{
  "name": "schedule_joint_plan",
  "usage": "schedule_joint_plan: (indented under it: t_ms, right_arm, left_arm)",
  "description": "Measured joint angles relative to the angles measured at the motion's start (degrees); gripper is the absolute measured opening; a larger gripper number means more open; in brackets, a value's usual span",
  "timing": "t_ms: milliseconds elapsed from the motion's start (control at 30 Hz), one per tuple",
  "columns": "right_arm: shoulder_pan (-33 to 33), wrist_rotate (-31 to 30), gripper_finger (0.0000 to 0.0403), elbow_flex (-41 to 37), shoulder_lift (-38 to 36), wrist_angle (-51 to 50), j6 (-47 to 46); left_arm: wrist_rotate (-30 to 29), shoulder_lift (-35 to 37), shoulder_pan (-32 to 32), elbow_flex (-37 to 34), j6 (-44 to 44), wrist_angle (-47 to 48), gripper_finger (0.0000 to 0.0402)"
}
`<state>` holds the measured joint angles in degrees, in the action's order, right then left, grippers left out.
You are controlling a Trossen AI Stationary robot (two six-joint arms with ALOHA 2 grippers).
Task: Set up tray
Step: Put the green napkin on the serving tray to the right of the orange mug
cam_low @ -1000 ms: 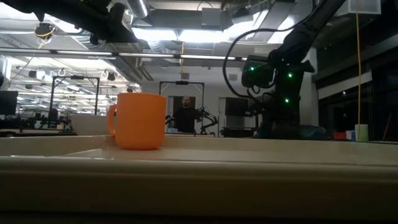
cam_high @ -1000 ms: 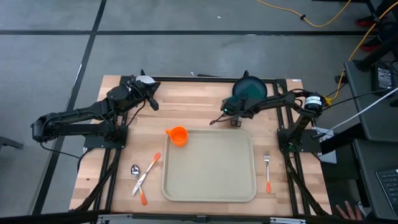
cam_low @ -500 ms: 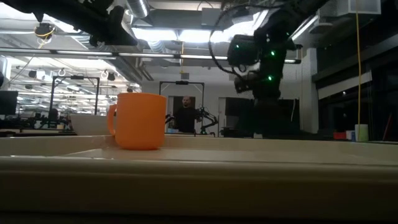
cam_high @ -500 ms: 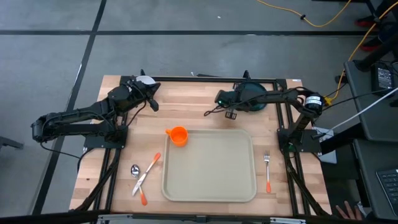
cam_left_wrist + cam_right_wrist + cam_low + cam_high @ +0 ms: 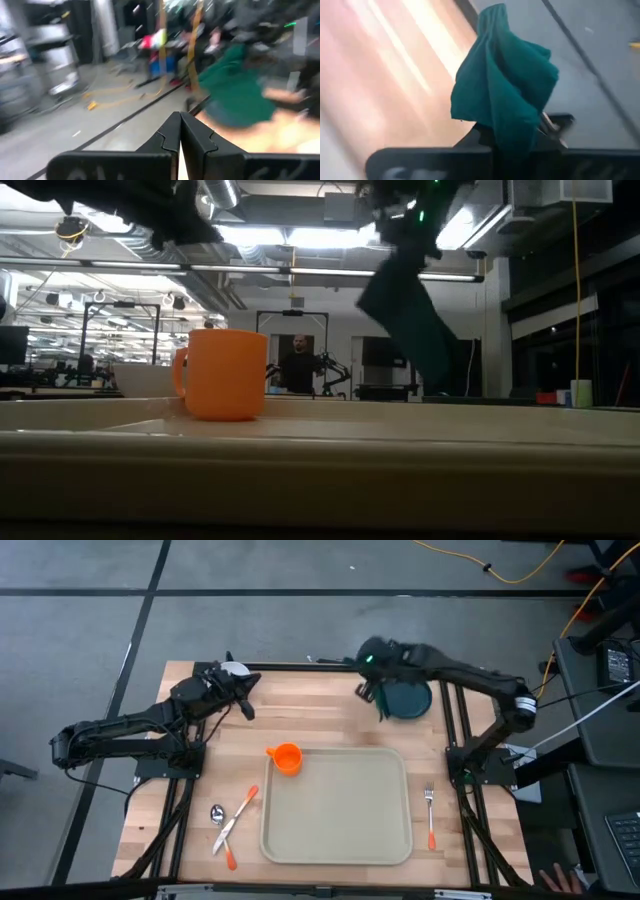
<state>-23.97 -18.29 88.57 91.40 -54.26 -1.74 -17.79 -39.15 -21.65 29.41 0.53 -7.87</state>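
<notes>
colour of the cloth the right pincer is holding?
Dark teal, plain soft folded cloth, pinched in the right pincer. Right wrist view shows it best.

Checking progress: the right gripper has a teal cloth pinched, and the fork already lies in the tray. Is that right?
Not quite. The fork lies on the table beside the tray, on the right arm's side, as the high view shows. The right gripper is indeed shut on the teal cloth.
</notes>
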Motion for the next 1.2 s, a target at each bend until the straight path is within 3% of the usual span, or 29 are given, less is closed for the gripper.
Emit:
schedule_joint_plan:
  t_ms: [267, 400, 567, 767, 1000, 1200]
  right_arm:
    - [-1.8, 17.8, 0.0012, 8.6, -7.3, 0.9, -6.5]
    - [-0.7, 21.4, 0.0012, 11.2, -8.9, 3.5, -8.5]
    - [0.4, 21.5, 0.0012, 12.3, -9.5, 4.0, -8.2]
    - [1.6, 22.0, 0.0012, 12.3, -9.4, 3.9, -6.7]
    - [1.9, 29.3, 0.0012, 12.3, -9.4, 3.9, -6.8]
    - [1.9, 32.9, 0.0012, 12.3, -9.4, 4.2, -7.1]
  left_arm:
    - [15.9, -4.0, -1.8, 0.1, -9.9, -15.9, 0.0006]
    - [23.8, -9.0, -3.4, 2.2, -14.2, -18.3, 0.0011]
    - [28.1, -16.0, -3.5, 8.5, -12.9, -20.3, 0.0047]
    - [29.0, -21.7, -3.6, 16.0, -8.9, -20.3, 0.0100]
    - [30.3, -26.3, -3.7, 21.7, -9.2, -20.3, 0.0142]
    - [36.0, -32.1, -4.6, 23.7, -11.4, -20.1, 0.0172]
